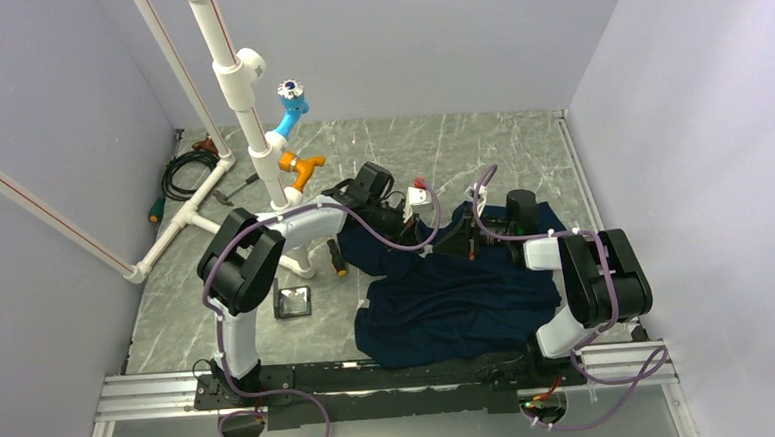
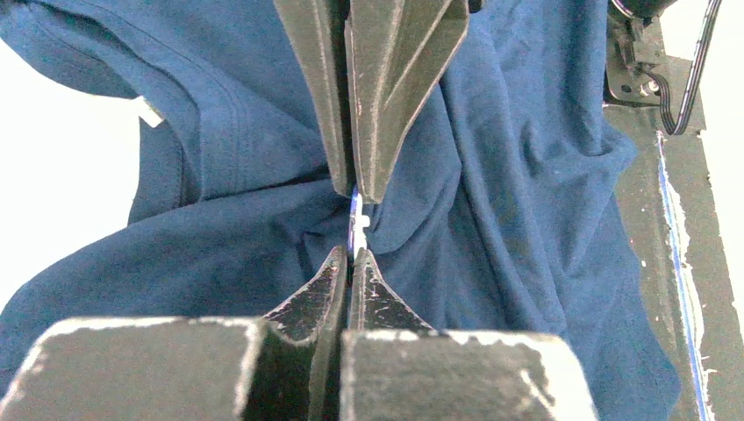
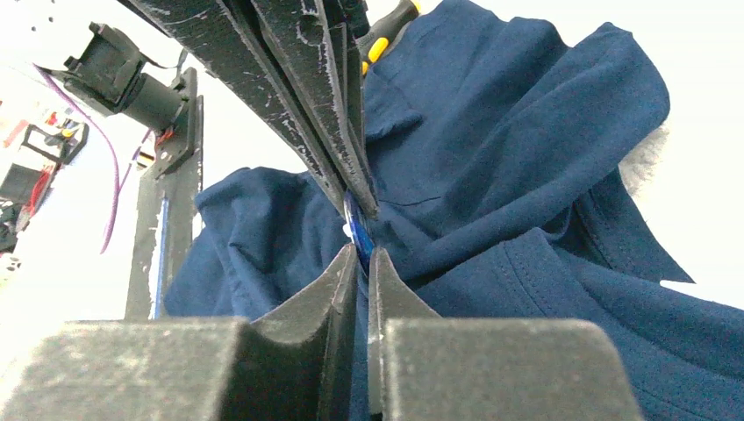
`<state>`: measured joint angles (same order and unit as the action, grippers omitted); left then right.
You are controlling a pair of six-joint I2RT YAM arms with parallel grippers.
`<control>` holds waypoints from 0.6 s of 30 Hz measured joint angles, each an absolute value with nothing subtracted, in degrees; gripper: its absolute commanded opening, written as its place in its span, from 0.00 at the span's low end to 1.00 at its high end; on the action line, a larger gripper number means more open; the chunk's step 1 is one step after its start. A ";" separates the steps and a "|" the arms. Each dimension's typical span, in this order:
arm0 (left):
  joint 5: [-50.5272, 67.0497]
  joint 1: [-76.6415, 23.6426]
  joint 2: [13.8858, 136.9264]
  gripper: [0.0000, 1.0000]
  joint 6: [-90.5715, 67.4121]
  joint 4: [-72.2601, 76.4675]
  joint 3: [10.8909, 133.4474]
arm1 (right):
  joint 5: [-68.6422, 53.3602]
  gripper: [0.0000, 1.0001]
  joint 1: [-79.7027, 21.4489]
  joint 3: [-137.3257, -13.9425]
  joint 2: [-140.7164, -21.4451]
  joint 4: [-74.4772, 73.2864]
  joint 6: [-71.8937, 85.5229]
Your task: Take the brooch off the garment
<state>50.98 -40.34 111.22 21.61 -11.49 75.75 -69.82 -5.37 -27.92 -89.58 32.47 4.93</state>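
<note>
The brooch (image 3: 353, 230) shows only as a thin blue glint, edge-on, between the fingertips of the right pincer (image 3: 361, 231), whose jaws have all but met on it. I take that for a grip on the disc's rim. It is held up in the air above the garment (image 1: 448, 310), the dark navy T-shirt spread over the right half of the table (image 1: 480, 149), from about the middle down to the near edge. The left pincer (image 2: 355, 226) is closed tight on the brooch too, right at the same spot, and the fabric lies loose below its tips. A pale sliver (image 2: 356, 219) peeps out there, and I cannot tell whether it is the pin's back or part of the disc. To my eye both sides have hold of the brooch, and neither pins the cloth. With the two pincers so close together, the next move will want to be straight and gentle. As for a place to put it, a small dark square thing (image 1: 293, 303) lies on the table toward the near-left corner. It is too small for me to say whether it is a dish or holds anything.
</note>
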 measured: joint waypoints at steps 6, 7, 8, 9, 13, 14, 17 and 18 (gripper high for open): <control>50.63 -40.25 111.22 0.00 20.75 -11.38 75.75 | -70.85 0.10 -5.41 -27.92 -89.58 32.45 4.19; 50.65 -40.25 111.22 0.00 20.62 -11.38 75.75 | -70.89 0.11 -5.41 -27.92 -89.62 32.45 4.10; 50.65 -40.25 111.22 0.00 20.36 -11.38 75.75 | -70.89 0.13 -5.43 -27.92 -89.67 32.42 4.03; 50.70 -40.25 111.22 0.00 20.23 -11.38 75.75 | -70.89 0.15 -5.45 -27.92 -89.71 32.42 4.01; 50.74 -40.32 111.22 0.00 20.01 -11.27 75.75 | -70.85 0.08 -5.45 -28.12 -89.89 32.16 4.01; 50.72 -40.32 111.22 0.00 19.97 -11.20 75.75 | -70.85 0.07 -5.45 -28.14 -89.93 32.14 3.99; 50.65 -40.29 111.22 0.00 19.75 -11.14 75.77 | -70.98 0.12 -5.50 -28.21 -89.95 32.08 3.97; 50.65 -40.29 111.24 0.00 19.73 -11.14 75.77 | -71.00 0.14 -5.52 -28.23 -89.95 31.97 3.90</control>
<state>50.65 -40.29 111.24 19.73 -11.14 75.77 -71.00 -5.52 -28.23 -89.95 31.97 3.90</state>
